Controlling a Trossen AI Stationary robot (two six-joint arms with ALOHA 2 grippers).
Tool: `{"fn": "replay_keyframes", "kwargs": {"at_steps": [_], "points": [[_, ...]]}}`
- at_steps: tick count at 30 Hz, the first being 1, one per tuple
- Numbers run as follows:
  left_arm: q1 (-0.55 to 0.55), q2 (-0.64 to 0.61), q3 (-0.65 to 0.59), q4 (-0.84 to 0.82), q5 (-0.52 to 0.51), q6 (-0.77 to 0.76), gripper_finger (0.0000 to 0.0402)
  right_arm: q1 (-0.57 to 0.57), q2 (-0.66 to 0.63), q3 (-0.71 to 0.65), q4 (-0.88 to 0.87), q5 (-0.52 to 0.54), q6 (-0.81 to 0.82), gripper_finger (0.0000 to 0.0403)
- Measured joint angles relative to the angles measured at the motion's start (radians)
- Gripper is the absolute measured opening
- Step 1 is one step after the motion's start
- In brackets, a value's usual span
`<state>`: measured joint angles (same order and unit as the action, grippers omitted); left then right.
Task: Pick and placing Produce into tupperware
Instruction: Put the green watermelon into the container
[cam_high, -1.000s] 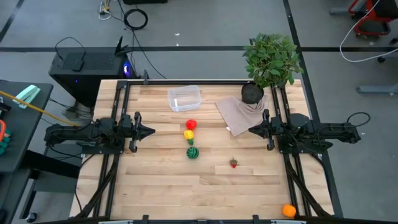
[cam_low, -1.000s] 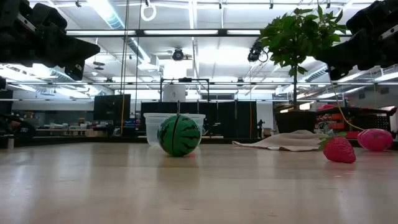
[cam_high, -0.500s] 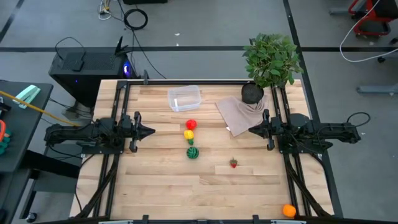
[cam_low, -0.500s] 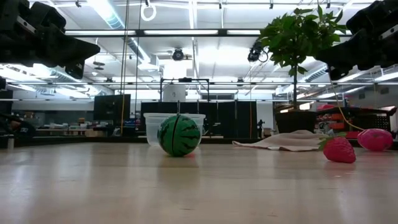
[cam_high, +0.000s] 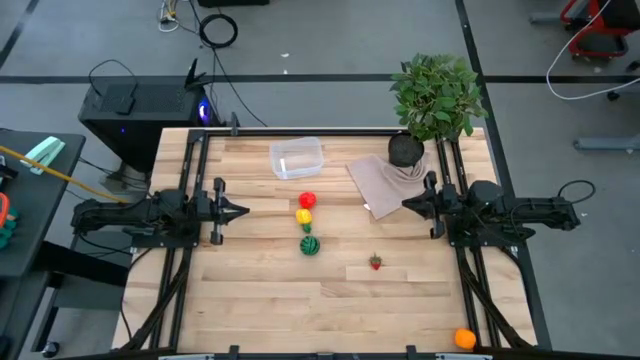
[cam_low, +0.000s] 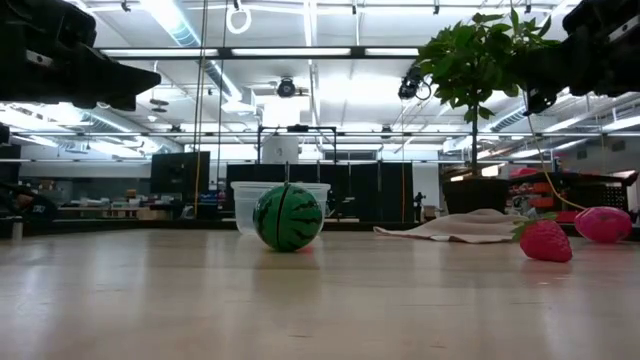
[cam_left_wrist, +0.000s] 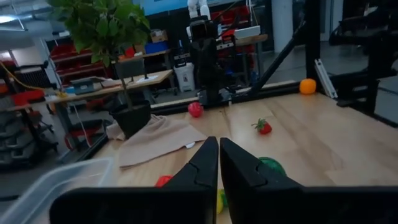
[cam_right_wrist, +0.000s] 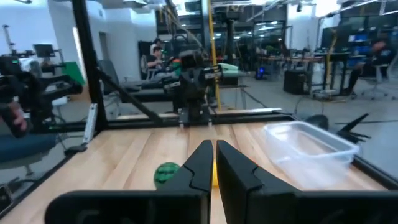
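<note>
From the overhead camera I have the left gripper (cam_high: 243, 210) parked above the left side of the table (cam_high: 250, 290), its fingers pressed together and holding nothing, tip pointed toward the middle. The right gripper (cam_high: 407, 207) sits opposite on the right side, likewise closed and empty, its tip over the edge of the beige cloth (cam_high: 378, 180). The clear tupperware (cam_high: 296, 158) stands near the far edge of the table, left of the cloth, and I see nothing inside it. Just in front of it, three pieces of produce lie in a short line running toward the near edge: a red piece (cam_high: 307, 200), a yellow piece (cam_high: 304, 216) touching or just beside it, then the dark-green striped ball (cam_high: 310, 245) a little apart. The tiny strawberry (cam_high: 376, 263) rests to the right of the ball, between the two arms. An orange piece (cam_high: 464, 339) lies well apart from the rest, at the near right corner. The potted plant (cam_high: 433, 95) stands at the far right corner, its black pot touching the cloth. In the low view the striped ball (cam_low: 287, 217) blocks most of the tub behind it, and the strawberry (cam_low: 546, 240) sits on the right.
</note>
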<state>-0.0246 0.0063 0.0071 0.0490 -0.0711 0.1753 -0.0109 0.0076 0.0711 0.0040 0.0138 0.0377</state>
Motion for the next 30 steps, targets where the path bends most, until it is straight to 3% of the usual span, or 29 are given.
{"fn": "replay_keyframes", "kwargs": {"at_steps": [4, 8, 13, 16, 18, 20, 24, 27, 30], "points": [[0.000, 0.000, 0.000, 0.000, 0.000, -0.001, 0.0014, 0.000, 0.000, 0.000, 0.005, 0.021, 0.080, 0.0027], [0.000, 0.000, 0.000, 0.000, 0.001, -0.088, 0.0017, 0.000, 0.000, 0.000, 0.004, 0.040, 0.275, 0.0027], [0.000, 0.000, 0.000, 0.000, 0.001, -0.368, 0.0024, 0.000, 0.000, 0.000, 0.003, 0.077, 0.548, 0.0027], [0.000, 0.000, 0.000, 0.000, 0.000, -0.562, 0.0022, 0.000, 0.000, 0.000, 0.003, 0.082, 0.623, 0.0027], [0.000, 0.000, 0.000, 0.002, -0.003, -0.603, 0.0017, 0.000, 0.000, 0.000, 0.003, 0.082, 0.631, 0.0027], [0.000, 0.000, 0.000, 0.005, -0.001, -0.566, 0.0012, 0.000, 0.000, 0.000, 0.003, 0.060, 0.589, 0.0027], [-0.002, 0.000, 0.000, 0.008, 0.009, -0.339, 0.0009, 0.000, 0.001, 0.000, -0.011, 0.040, 0.391, 0.0027], [0.005, 0.000, 0.000, 0.007, -0.018, -0.170, 0.0014, 0.000, 0.009, 0.000, -0.021, 0.057, 0.234, 0.0027], [0.012, 0.000, 0.000, 0.007, -0.053, -0.102, 0.0023, 0.000, 0.025, 0.000, -0.032, 0.090, 0.103, 0.0027]]}}
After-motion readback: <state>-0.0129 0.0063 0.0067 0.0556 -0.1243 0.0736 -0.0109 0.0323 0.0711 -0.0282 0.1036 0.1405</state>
